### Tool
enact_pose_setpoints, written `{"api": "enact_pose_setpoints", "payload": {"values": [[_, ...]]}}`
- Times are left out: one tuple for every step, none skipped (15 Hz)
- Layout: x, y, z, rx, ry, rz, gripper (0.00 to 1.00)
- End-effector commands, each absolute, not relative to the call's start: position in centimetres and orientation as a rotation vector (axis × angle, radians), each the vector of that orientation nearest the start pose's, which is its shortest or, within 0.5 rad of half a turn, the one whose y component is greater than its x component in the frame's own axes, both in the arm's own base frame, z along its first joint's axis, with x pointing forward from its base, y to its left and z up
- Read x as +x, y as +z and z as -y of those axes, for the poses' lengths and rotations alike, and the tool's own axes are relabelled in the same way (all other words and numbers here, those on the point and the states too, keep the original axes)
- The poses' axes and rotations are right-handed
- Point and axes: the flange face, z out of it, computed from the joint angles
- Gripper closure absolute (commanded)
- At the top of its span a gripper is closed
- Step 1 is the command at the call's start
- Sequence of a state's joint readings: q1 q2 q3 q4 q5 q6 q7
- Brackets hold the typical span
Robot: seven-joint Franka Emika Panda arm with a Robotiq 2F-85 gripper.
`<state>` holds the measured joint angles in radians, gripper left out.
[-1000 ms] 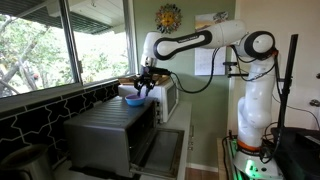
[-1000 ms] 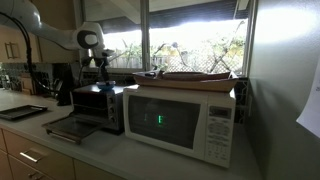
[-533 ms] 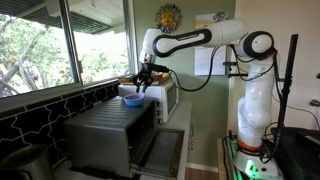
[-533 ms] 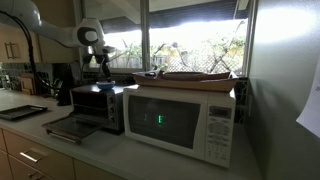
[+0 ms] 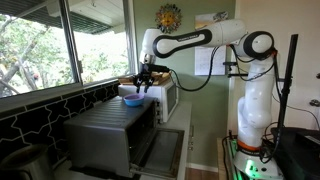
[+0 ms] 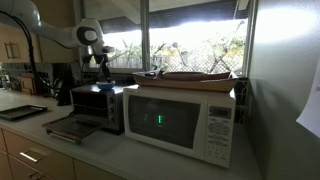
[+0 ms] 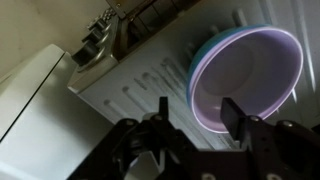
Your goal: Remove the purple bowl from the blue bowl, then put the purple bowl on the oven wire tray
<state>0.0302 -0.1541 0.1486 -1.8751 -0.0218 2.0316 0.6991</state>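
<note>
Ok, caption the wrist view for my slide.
Open pincer straddling the rim of the pale purple plastic bowl, nested in the bright blue bowl on the grey oven top.

both exterior views are facing the dark-grey steel countertop oven from different sides; the wrist view is looking closely down on it.

Purple bowl nested in blue bowl, upright.

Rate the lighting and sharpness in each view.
Wrist view: dim and soft; the purple bowl shows pale, and the tool is a dark, blurred silhouette. In an exterior view, the window is blown out white, leaving the microwave in shade. In an exterior view, daylight is even and the arm reads clearly.
</note>
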Motion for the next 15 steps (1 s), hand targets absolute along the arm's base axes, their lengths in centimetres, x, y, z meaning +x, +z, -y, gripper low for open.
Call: {"api": "enact_pose_setpoints", "payload": {"values": [[53.02,60.44,-10.44,-2.968,-0.425,-0.740,0.22],[52.98,60.41,-10.54,-2.971,-0.420,-0.737,0.44],[52.94,60.34,-10.66,-2.973,-0.413,-0.731,0.51],[52.91,60.30,-10.77,-2.976,-0.409,-0.726,0.51],[52.90,60.20,-10.88,-2.980,-0.404,-0.720,0.58],[52.89,60.16,-10.94,-2.983,-0.401,-0.718,0.66],[52.86,60.15,-10.98,-2.985,-0.398,-0.715,0.76],[52.83,60.16,-11.00,-2.987,-0.397,-0.712,0.82],[52.80,60.17,-11.01,-2.990,-0.395,-0.706,0.89],[52.79,60.16,-11.02,-2.992,-0.394,-0.702,0.98],[52.80,60.10,-10.99,-2.995,-0.391,-0.702,1.00],[52.79,60.10,-10.98,-2.996,-0.389,-0.703,1.00],[52.75,60.19,-10.95,-2.994,-0.391,-0.704,1.00],[52.68,60.46,-10.92,-2.991,-0.399,-0.704,1.00],[52.53,60.99,-10.88,-2.982,-0.414,-0.704,0.99]]}}
